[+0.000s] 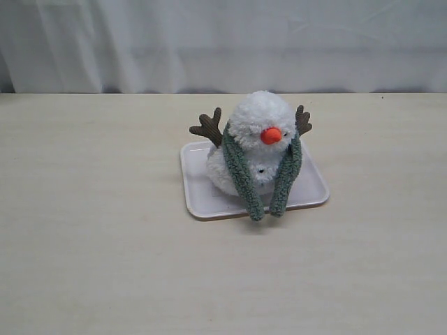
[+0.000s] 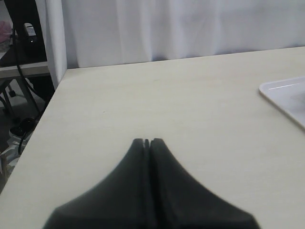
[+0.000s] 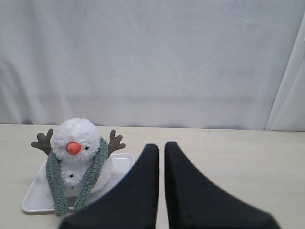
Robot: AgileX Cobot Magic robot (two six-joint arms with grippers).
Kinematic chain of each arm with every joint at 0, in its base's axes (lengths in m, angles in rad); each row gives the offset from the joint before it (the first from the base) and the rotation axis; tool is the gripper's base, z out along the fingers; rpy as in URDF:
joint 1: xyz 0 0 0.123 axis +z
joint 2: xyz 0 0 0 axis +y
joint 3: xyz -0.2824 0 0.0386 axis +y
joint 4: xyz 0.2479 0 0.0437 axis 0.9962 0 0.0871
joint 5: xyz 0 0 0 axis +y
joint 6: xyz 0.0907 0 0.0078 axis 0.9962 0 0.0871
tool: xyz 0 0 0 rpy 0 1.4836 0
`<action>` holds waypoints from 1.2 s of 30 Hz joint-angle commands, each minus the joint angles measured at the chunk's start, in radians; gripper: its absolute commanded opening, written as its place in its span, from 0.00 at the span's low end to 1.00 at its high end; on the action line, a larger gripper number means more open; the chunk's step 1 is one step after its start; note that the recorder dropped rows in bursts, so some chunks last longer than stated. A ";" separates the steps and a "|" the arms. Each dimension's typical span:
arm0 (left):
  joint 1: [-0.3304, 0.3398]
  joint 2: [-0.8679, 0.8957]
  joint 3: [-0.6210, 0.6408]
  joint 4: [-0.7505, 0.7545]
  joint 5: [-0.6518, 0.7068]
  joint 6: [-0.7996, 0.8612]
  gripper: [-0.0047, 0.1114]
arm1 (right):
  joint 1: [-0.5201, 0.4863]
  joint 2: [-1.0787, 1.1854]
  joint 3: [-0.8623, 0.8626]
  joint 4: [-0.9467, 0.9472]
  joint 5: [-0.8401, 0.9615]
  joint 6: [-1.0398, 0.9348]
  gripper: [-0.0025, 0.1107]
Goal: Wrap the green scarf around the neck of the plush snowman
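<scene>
The plush snowman (image 1: 260, 136) sits upright on a white tray (image 1: 199, 188) just above the middle of the exterior frame, on a pale wood-grain surface (image 1: 105, 244). Its orange nose (image 1: 271, 135) points toward the lower right, and brown twig arms (image 1: 208, 128) stick out on either side of the head. The green scarf (image 1: 241, 171) is draped behind the neck. Its two ends hang down the front, one on each side of the nose, uncrossed and untied, and their tips reach the tray's front rim. A white curtain (image 1: 209, 42) fills the top of the frame.

In the left wrist view the left pincer (image 2: 147, 141) has its fingers pressed together with nothing between them. It hangs over bare surface, with a corner of the tray (image 2: 286, 93) well apart from it.

In the right wrist view the right pincer (image 3: 161, 145) is closed to a thin slit and holds nothing. The snowman (image 3: 76, 138) and scarf (image 3: 93, 174) stand apart from its tips.
</scene>
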 commanded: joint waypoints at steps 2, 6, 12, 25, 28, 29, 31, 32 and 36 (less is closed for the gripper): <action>-0.003 -0.002 0.003 -0.002 -0.013 -0.002 0.04 | -0.005 -0.003 0.006 -0.013 -0.005 -0.005 0.06; -0.003 -0.002 0.003 -0.002 -0.013 -0.002 0.04 | -0.005 -0.003 0.006 -0.013 -0.042 -0.005 0.06; -0.003 -0.002 0.003 -0.002 -0.013 -0.002 0.04 | -0.005 -0.003 0.006 -0.013 -0.255 -0.005 0.06; -0.003 -0.002 0.003 -0.002 -0.010 -0.002 0.04 | -0.005 -0.003 0.006 -0.006 -0.796 -0.005 0.06; -0.003 -0.002 0.003 -0.002 -0.010 -0.002 0.04 | -0.005 -0.003 0.004 -0.004 -0.832 -0.005 0.06; -0.003 -0.002 0.003 -0.002 -0.010 -0.002 0.04 | -0.005 -0.003 0.004 0.015 -0.838 -0.005 0.06; -0.003 -0.002 0.003 -0.002 -0.010 -0.002 0.04 | -0.005 -0.003 0.004 0.052 -0.838 -0.005 0.06; -0.003 -0.002 0.003 -0.002 -0.010 -0.002 0.04 | -0.005 -0.003 0.004 0.058 -0.838 -0.005 0.06; -0.003 -0.002 0.003 -0.002 -0.010 -0.002 0.04 | -0.005 -0.003 0.004 0.058 -0.838 -0.005 0.06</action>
